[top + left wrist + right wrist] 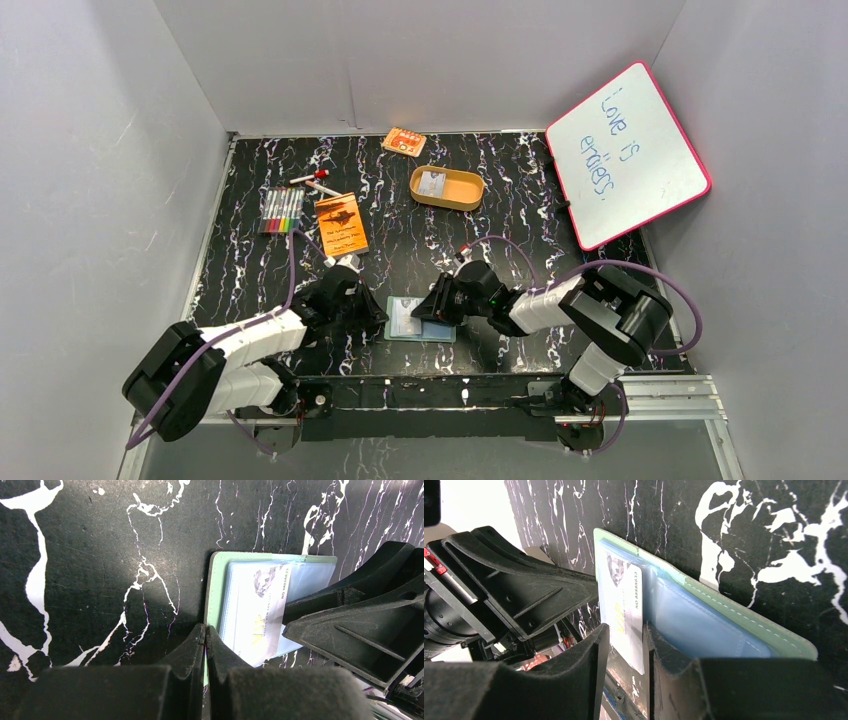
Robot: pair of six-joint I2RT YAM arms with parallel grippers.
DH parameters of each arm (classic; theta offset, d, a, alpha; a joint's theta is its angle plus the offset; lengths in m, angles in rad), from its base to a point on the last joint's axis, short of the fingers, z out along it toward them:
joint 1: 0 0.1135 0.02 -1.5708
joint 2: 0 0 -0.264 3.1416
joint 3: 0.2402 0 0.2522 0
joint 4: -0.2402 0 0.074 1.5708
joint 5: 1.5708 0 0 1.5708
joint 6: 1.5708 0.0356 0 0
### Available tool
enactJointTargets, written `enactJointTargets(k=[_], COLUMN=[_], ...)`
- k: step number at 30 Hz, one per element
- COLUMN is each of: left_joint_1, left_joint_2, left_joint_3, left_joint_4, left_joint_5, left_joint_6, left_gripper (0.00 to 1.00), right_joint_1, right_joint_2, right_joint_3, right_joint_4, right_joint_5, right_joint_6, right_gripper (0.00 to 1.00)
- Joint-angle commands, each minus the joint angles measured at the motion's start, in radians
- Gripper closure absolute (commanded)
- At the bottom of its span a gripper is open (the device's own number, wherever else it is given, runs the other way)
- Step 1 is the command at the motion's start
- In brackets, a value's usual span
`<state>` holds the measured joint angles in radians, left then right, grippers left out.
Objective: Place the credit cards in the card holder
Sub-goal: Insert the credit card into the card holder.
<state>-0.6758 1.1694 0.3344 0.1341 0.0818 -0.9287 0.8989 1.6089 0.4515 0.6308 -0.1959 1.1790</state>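
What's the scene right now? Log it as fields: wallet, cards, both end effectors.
wallet: open, lying flat
card: part-way in the wallet's clear pocket
second card: in the tray
left end effector: shut, tips at the wallet's edge
right end effector: open, fingers either side of the card

Fwiw, the edge of the card holder (pixel 215 590) nearest the left fingers (pixel 187 652) is swallowed up behind them, and the opposite side is blocked by the right fingers (pixel 350 625). The number on the credit card (pixel 252 615) is clear enough to be read.
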Motion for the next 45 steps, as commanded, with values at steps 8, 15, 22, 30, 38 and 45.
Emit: enactJointTargets(k=[8,15,22,30,38,45], left_joint_1=[-0.001,-0.001,-0.001,0.000,0.000,0.000], left_joint_2=[-0.022,-0.038,-0.076,-0.152,-0.214,-0.250], left_joint_3=[-0.030,-0.042,-0.040,0.004,0.031,0.095], left_joint_4=[-0.026,-0.014,-0.058,-0.195,-0.238,-0.302], left_joint_5=[0.027,0.038,0.016,-0.068,-0.100,-0.120], left_joint_6=[-0.007,-0.013,-0.012,0.013,0.013,0.018], left_gripper=[1.00,1.00,1.00,1.00,0.87,0.46], right_joint_1=[0.026,0.044,0.047,0.049,0.049,0.035], right_joint_2=[0.009,0.036,-0.005,-0.114,-0.241,-0.330], right_joint_3=[0.064,0.091,0.111,0.163,0.188,0.153], right_joint_4=[-0.013,-0.009,-0.098,-0.352,-0.500,-0.562], right_joint_5=[-0.035,-0.036,-0.007,0.083,0.166,0.168], right_joint_6=[-0.005,-0.002,-0.049,-0.130,-0.210,-0.286], right_gripper=[0.60,0.59,0.58,0.44,0.42,0.45])
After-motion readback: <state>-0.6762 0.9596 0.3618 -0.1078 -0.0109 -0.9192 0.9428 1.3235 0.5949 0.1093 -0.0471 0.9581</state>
